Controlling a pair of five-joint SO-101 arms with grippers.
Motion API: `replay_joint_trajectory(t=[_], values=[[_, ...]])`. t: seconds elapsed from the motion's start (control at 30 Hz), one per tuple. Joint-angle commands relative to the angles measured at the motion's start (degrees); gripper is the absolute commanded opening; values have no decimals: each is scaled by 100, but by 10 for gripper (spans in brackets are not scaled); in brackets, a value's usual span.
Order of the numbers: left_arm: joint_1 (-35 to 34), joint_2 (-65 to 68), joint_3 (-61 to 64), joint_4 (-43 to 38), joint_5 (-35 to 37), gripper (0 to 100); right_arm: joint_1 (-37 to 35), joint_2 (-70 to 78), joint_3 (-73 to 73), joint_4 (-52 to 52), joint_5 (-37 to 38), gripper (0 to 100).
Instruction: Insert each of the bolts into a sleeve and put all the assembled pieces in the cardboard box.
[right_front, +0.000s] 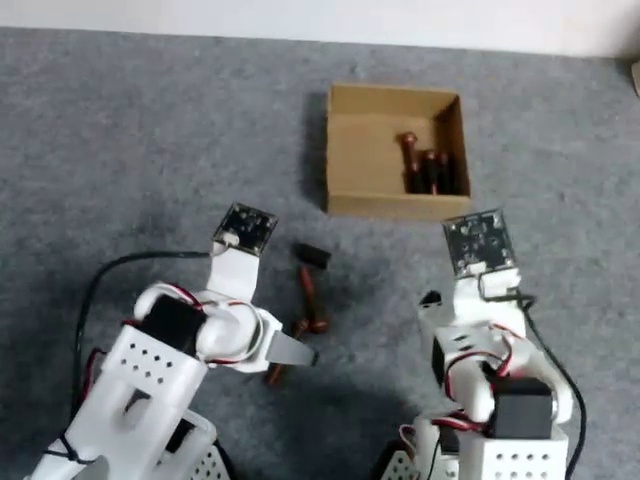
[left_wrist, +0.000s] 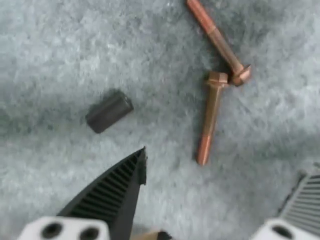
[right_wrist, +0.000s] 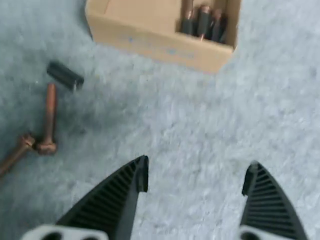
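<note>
An open brown cardboard box (right_front: 345, 150) is set upright. Assembled pieces (right_front: 428, 170), copper bolts seated in black sleeves, are gathered in its 4 o'clock corner. A loose black cylindrical sleeve (right_front: 313, 255) lies on its side at 7 o'clock of the box. A first bare copper hex-head bolt (right_front: 308, 295) is laid flat at 6 o'clock of the sleeve. A second bare copper bolt (right_front: 274, 375) lies at 7 o'clock of the first, heads touching.
</note>
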Motion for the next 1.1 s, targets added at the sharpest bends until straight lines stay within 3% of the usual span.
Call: replay_joint_trajectory(t=[0.0,0.17,0.43,0.6,0.73,1.07], values=[[66,-22,66,-316,0,435,40,-84,48,-321,79,285],[-198,-31,31,-387,545,435,-813,233,312,-690,88,285],[-2167,-4,163,-967,1213,435,-2211,2378,549,-2281,114,285],[-3002,-22,374,-1512,1389,435,-3090,3521,215,-2870,651,285],[-3213,-31,347,-1530,1363,435,-3451,4277,-295,-2932,1090,285],[-3398,-31,347,-1556,1354,435,-3468,6044,-1262,-3609,1653,285]])
